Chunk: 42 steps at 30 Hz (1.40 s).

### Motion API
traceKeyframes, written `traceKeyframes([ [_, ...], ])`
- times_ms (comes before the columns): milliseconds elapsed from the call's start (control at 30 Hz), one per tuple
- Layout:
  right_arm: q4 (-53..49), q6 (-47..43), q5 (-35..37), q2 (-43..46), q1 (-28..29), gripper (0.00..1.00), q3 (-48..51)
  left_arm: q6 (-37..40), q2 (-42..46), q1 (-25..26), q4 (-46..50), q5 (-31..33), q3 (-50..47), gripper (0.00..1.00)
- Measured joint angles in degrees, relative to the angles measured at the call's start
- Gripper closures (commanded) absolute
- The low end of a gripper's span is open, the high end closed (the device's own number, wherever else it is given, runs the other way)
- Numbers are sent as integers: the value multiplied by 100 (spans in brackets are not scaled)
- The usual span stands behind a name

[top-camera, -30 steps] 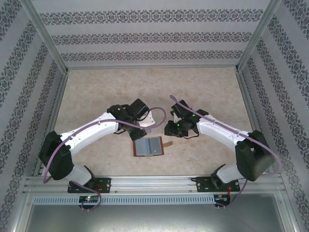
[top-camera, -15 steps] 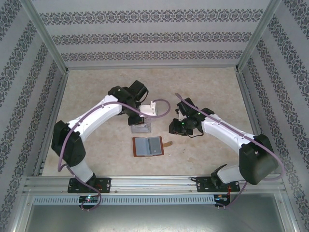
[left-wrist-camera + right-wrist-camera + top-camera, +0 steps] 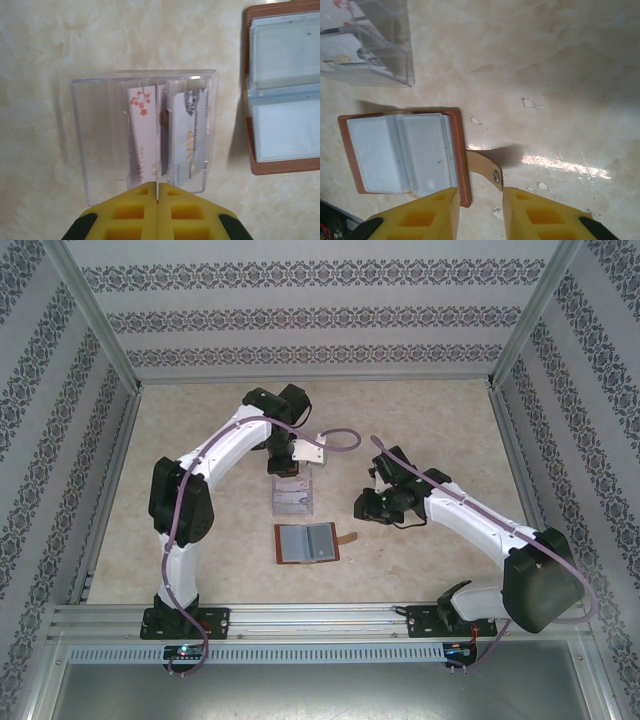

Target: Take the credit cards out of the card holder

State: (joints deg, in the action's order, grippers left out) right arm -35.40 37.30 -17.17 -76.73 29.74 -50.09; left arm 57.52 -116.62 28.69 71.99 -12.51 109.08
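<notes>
I read "VIP" on the grey one of the two credit cards (image 3: 142,145). One is white with red blossoms, and the one closer to the card holder (image 3: 307,543) is grey. Both lie in the clear tray (image 3: 95,135). The brown holder lies open just on the near side of the tray and shows grey-blue pockets. My left gripper (image 3: 157,192) is closed over the tray. The right gripper (image 3: 480,200) stands parted above the strap tab (image 3: 482,167).

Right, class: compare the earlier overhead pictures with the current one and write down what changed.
The left pincer, shut and empty, swung away from the wallet toward the far wall, uncovering the clear tray. The right pincer drifted slightly right. The wallet stayed open in place.
</notes>
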Motion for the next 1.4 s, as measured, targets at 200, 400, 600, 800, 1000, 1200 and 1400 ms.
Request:
traceKeyframes([
  [200,0,26,22,-2,-39,69,61,107,-503,-42,264,74,498,100],
  [400,7,46,24,4,-66,69,114,125,-986,-57,588,79,833,100],
  [600,48,133,46,131,-116,69,319,94,-1318,-57,988,151,1086,84],
  [800,50,155,44,170,-116,69,398,-13,-1329,-57,1014,435,1158,68],
  [1000,87,129,33,76,-151,69,291,-339,-1099,-55,855,706,1259,68],
  [1200,188,-17,-90,-481,-146,62,-79,-1261,-90,-52,-94,726,557,68],
  [1400,387,-131,-208,-1176,33,62,-297,-2782,852,-52,-1390,525,-483,58],
])
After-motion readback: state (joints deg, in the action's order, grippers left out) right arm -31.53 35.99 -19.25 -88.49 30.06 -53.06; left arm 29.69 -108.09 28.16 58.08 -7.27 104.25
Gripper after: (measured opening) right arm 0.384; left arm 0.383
